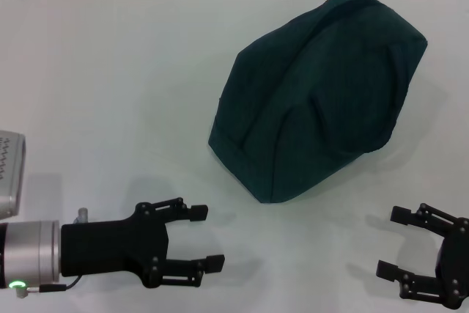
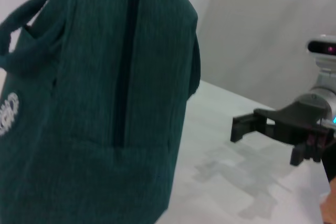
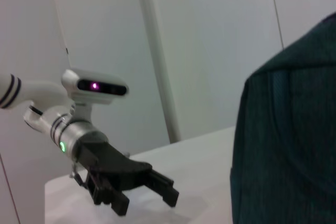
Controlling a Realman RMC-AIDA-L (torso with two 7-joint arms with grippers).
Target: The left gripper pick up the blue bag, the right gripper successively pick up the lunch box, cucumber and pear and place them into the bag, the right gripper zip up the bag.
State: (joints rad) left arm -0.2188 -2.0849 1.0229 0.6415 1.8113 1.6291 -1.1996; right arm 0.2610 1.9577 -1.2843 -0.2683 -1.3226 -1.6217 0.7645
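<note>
Blue bag [image 1: 316, 93] is sitting mid-table as a slumped dark teal fabric mound, well apart from both arms. The head view is showing no handles; the left wrist view is showing a loop handle [image 2: 26, 24], a white round logo [image 2: 8, 114] and a dark seam. It's looking soft and light, likely collapsing under a body pinch, so I'd be taking the handle. Left gripper [image 1: 196, 240] is hovering low near the table's front edge, fingers spread, empty. Right gripper [image 1: 396, 243] is likewise splayed, holding nothing.
</note>
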